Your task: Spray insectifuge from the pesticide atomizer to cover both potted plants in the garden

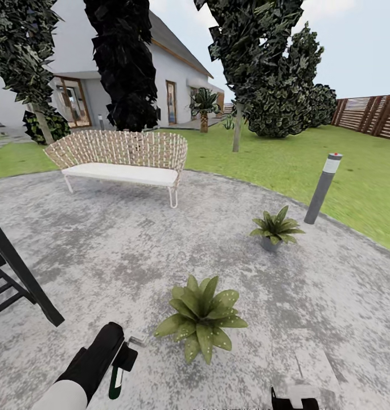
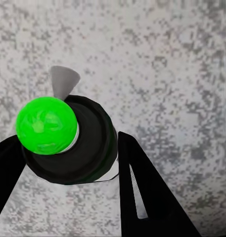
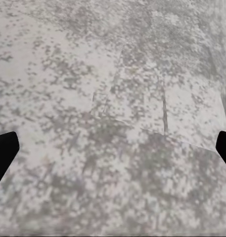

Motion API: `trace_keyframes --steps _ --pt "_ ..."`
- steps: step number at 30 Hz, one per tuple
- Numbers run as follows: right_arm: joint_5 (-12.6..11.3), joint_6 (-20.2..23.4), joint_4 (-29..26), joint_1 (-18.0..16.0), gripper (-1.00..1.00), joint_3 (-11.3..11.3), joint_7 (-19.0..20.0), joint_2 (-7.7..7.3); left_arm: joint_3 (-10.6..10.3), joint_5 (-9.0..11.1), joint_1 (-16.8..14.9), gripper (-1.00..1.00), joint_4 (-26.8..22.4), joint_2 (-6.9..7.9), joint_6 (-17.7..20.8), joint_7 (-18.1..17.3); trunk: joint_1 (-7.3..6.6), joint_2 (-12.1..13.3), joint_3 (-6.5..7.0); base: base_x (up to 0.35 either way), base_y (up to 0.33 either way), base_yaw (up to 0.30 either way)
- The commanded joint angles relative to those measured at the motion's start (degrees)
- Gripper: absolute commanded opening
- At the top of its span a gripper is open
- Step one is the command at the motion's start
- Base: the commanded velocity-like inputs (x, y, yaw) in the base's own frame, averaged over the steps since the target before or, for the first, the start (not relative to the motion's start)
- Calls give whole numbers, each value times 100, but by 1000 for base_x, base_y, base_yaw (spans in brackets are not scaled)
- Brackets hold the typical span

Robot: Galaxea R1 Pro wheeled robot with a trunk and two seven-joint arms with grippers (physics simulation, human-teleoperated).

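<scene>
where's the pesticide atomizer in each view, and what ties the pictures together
Head view: the pesticide atomizer sits low and left of centre, held at the left gripper, beside the nearer potted plant.
Left wrist view: seen end-on, a dark round body between the two black fingers.
Right wrist view: not in it.
Shared landmark: the mottled grey stone patio.

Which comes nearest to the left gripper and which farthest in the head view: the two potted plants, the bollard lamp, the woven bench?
From the left gripper, which holds the pesticide atomizer:
1. Near potted plant, just to its right on the patio.
2. Far potted plant, farther ahead and right.
3. Bollard lamp, at the patio's right edge, beyond that plant.

The woven bench, ahead at the patio's far side, is too close to call against the lamp.
</scene>
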Motion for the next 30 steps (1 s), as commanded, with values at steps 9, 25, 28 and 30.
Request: trace_keyframes --steps 9,25,28,30 --pt "60 -17 8 -5 100 -46 -18 2 -13 -62 -1 -100 -3 8 16 -50 -2 -2 -5 -169 188 -255" --pt "76 -17 16 -5 100 -37 -5 -16 -599 -190 -139 -100 -64 536 355 -879 -2 -2 -5 -6 9 -13" --pt "77 -17 17 -5 100 -37 -2 -16 -1353 -280 -474 -100 -79 716 408 -1647 -2 -2 -5 0 0 0" --pt "77 -17 17 -5 100 -37 0 -16 -1617 -345 -745 -100 -88 742 494 -2026 -2 -2 -5 0 0 0"
